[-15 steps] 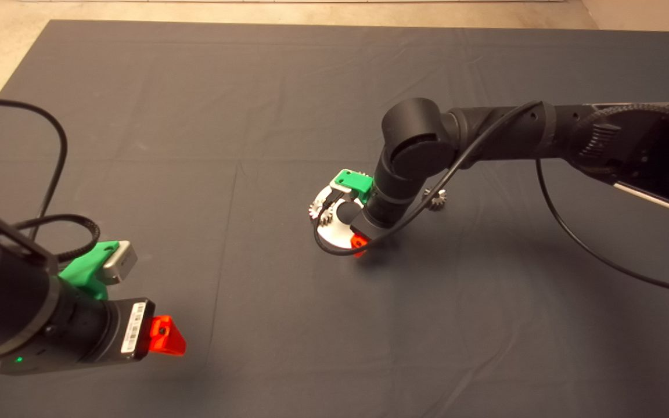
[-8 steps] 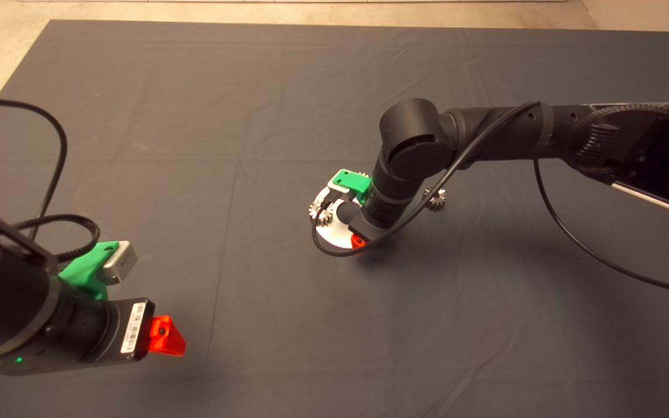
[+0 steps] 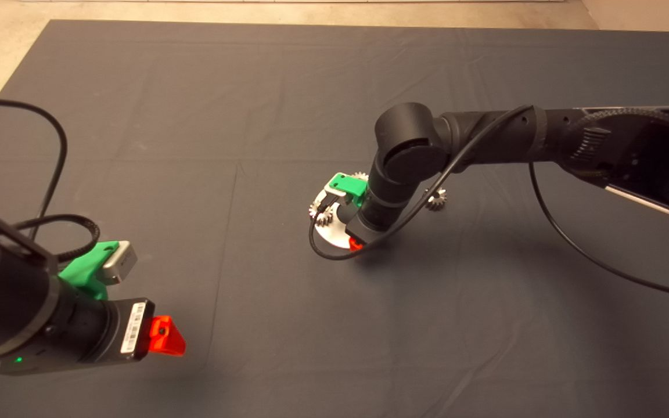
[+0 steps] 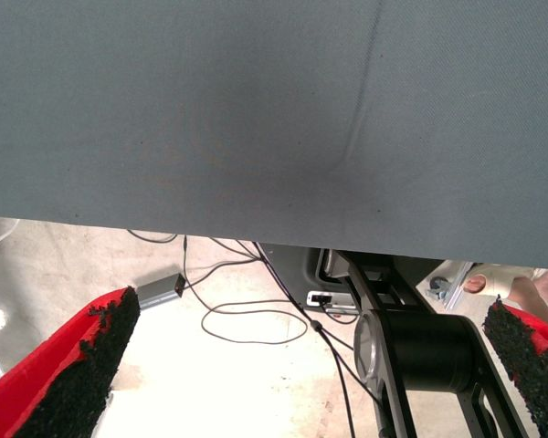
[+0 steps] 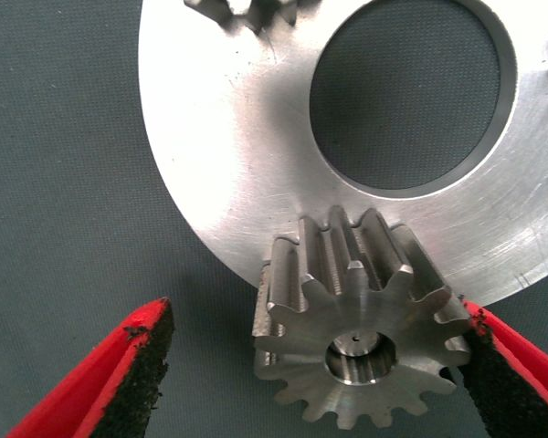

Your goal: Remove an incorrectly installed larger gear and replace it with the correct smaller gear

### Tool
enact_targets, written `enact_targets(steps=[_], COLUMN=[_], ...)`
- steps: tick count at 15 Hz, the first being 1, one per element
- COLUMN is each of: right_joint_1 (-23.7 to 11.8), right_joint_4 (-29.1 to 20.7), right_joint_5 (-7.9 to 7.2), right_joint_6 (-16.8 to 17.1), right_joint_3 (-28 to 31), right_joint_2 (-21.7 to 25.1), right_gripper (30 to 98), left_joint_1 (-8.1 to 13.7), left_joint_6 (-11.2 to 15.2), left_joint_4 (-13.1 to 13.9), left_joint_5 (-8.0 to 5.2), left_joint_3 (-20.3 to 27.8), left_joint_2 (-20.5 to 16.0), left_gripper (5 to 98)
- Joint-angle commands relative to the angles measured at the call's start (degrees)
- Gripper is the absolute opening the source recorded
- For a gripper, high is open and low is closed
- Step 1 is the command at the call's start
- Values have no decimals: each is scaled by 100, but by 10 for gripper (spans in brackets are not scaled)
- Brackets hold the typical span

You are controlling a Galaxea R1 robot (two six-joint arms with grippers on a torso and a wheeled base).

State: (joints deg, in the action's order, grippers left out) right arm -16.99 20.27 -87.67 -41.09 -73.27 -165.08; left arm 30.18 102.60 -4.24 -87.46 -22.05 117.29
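- The larger gear (image 5: 361,324) sat upright on the edge of the round silver plate (image 5: 237,137), mid-desk.
- Right pincer (image 5: 315,370) was spread around it, one pad touching, probably lining up to pull it.
- Left pincer (image 4: 320,365) idled, spread, by the near-left corner.

Brushed, scratched metal plate (image 5: 237,164), machined steel larger gear (image 5: 356,338) — matt woven cloth mat (image 3: 195,116), rough black pads (image 5: 137,383)

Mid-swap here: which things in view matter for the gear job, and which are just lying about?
Job: larger gear, flanked by the open right gripper; smaller gear on the mat; ring plate.
Idle: two paler small gears; parked left gripper.
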Motion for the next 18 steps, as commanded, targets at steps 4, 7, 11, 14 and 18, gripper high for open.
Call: enact_targets(steps=[4, 7, 11, 14, 18], right_joint_1=[-41, -41, -32, -50, -62], right_joint_4=[372, 381, 413, 460, 460], right_joint_5=[-733, -733, -733, -733, -733], right_joint_6=[163, 172, 181, 181, 198], right_joint_3=[8, -19, -27, -19, -19], right_joint_2=[24, 33, 68, 68, 77], right_gripper=[759, 706, 706, 659, 611], left_joint_1=[49, 49, 41, 46, 41], left_joint_6=[-29, -29, -29, -29, -55], left_joint_4=[152, 152, 152, 152, 152], left_joint_5=[-729, -729, -729, -729, -729], left_joint_3=[97, 97, 97, 97, 92], left_joint_2=[-16, -16, -16, -16, -16], left_gripper=[977, 977, 977, 977, 977])
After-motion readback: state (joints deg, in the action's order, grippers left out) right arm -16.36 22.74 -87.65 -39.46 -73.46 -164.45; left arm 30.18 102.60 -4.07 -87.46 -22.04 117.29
